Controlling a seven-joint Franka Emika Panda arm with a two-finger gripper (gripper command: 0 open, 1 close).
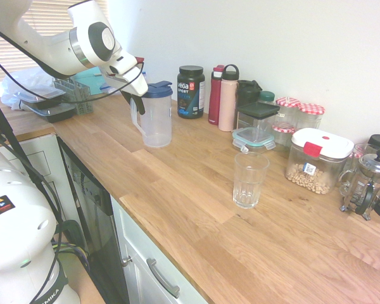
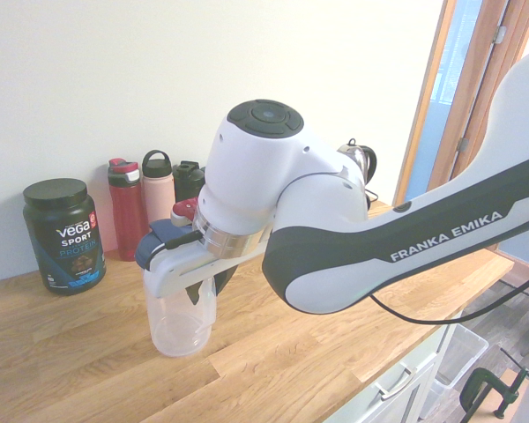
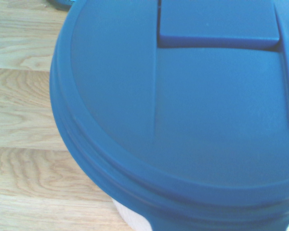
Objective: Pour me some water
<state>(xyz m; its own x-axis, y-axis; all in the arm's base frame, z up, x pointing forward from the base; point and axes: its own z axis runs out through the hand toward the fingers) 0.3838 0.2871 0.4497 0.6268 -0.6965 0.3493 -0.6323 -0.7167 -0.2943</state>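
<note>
My claw (image 1: 137, 103) is down at the handle side of the clear plastic pitcher with the blue lid (image 1: 157, 115), fingers on either side of the handle, but I can't tell whether they're actually clamped on it or just around it. Pitcher stands upright on the wooden countertop (image 1: 196, 209), just in front of the black protein tub (image 1: 190, 92). Empty clear drinking glass (image 1: 249, 180) stands well apart from it, nearer the counter's front edge; wrist view is filled by the blue lid (image 3: 183, 120).
</note>
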